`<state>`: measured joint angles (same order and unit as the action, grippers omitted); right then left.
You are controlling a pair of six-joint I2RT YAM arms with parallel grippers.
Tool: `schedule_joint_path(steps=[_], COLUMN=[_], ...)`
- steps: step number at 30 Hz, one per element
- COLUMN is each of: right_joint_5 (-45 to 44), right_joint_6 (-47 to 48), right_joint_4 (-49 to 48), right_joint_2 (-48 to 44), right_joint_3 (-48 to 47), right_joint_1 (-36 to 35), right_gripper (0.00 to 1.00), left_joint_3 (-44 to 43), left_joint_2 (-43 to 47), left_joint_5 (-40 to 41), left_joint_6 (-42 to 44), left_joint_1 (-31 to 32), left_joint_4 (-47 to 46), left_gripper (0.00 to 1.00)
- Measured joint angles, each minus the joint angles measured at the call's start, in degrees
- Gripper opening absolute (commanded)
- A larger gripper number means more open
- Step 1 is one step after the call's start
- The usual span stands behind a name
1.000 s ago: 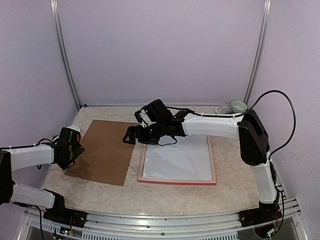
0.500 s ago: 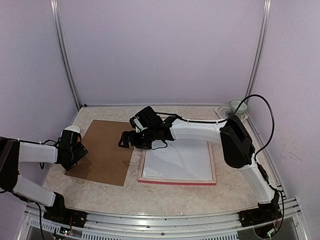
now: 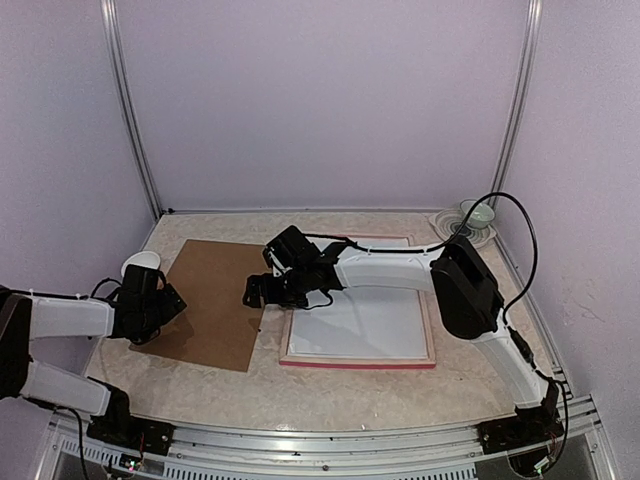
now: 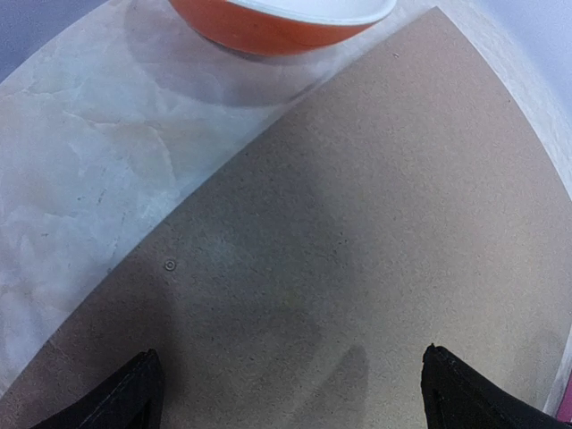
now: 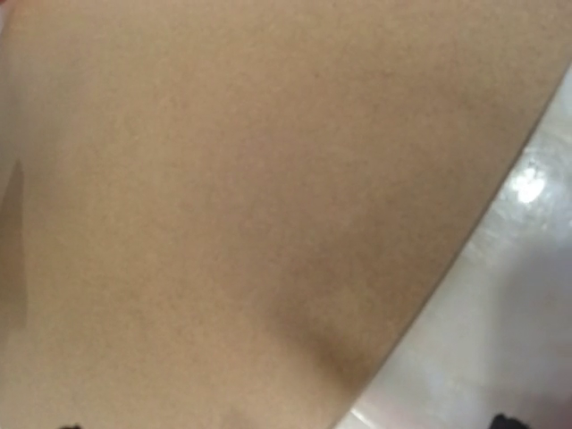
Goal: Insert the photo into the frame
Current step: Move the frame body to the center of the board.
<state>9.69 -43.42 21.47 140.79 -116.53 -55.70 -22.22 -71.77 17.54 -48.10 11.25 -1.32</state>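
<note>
The pink frame lies flat right of the table's middle, pale wood side up, with a white sheet inside it. The photo is hidden: no sunset print shows in any view. A plain brown backing board lies left of the frame. My left gripper hovers open over the board's left edge; in the left wrist view its black fingertips stand far apart above the board. My right gripper hangs open, low over the board's right edge, with nothing between its jaws.
An orange bowl with a white inside sits on the marble table just beyond the board's left corner, close to my left wrist. A small bowl on a plate stands at the back right corner. Walls close in the left, back and right.
My right arm has come down over the board's right edge. My left gripper has shifted right onto the board's left edge. Both stay open.
</note>
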Motion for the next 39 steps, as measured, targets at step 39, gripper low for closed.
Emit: schedule_joint_path(steps=[39], right_joint_5=[-0.26], right_joint_6=[1.92], right_joint_4=[-6.38], right_joint_2=[-13.18], right_joint_3=[21.88], right_joint_1=[2.58], right_gripper=[0.99], left_joint_3=[-8.33], left_joint_2=[-9.62], left_joint_5=[3.65], left_joint_6=[-2.99], left_joint_1=[-7.34], left_joint_4=[4.22], left_gripper=[0.99])
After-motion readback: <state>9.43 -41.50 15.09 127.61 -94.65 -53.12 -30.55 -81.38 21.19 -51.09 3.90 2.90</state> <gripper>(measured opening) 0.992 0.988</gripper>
